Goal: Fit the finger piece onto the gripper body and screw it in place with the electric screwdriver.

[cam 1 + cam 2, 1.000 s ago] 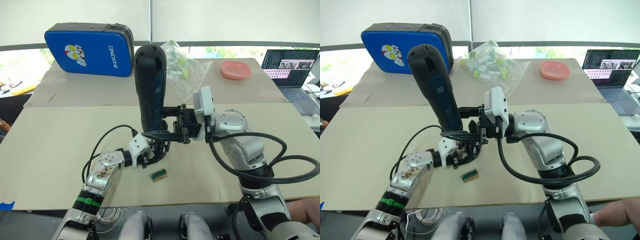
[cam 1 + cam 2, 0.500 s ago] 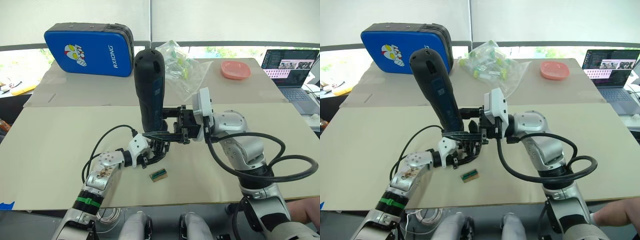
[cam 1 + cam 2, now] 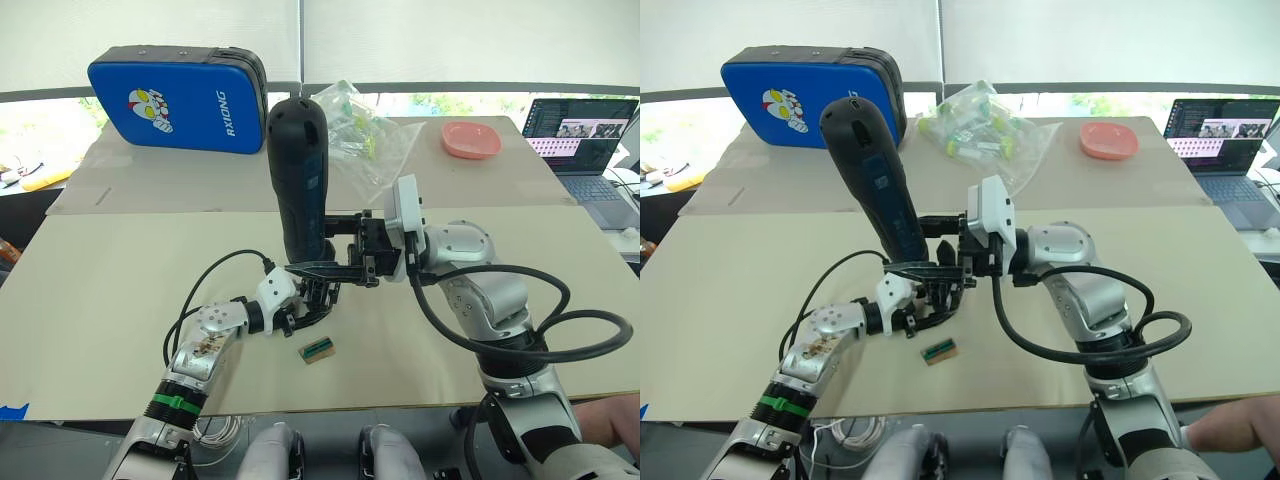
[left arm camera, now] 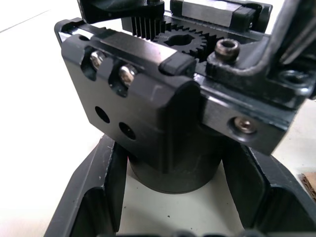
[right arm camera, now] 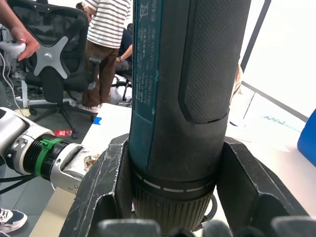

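Observation:
The electric screwdriver (image 3: 300, 170) stands nearly upright over the table's middle, bit end down, with my right gripper (image 3: 335, 243) shut on its lower barrel. The right wrist view has the screwdriver (image 5: 187, 98) clamped between both fingers (image 5: 103, 187). Directly beneath it sits the gripper body (image 3: 316, 298) on the table, my left gripper (image 3: 303, 308) shut on its round base. Close up, the gripper body (image 4: 168, 113) displays a gear, linkages and screw heads. The screwdriver's bit is hidden behind my right fingers. I cannot pick out the finger piece as a separate part.
A small tan-and-green block (image 3: 318, 350) lies just in front of the gripper body. At the back stand a blue case (image 3: 175, 98), a clear bag of small items (image 3: 365, 135), a pink dish (image 3: 471, 139) and a laptop (image 3: 580, 140). A person's bare limb shows at the near right edge.
The screwdriver's top has sunk slightly and leans a touch less. Both arms and the gripper body stay where they were.

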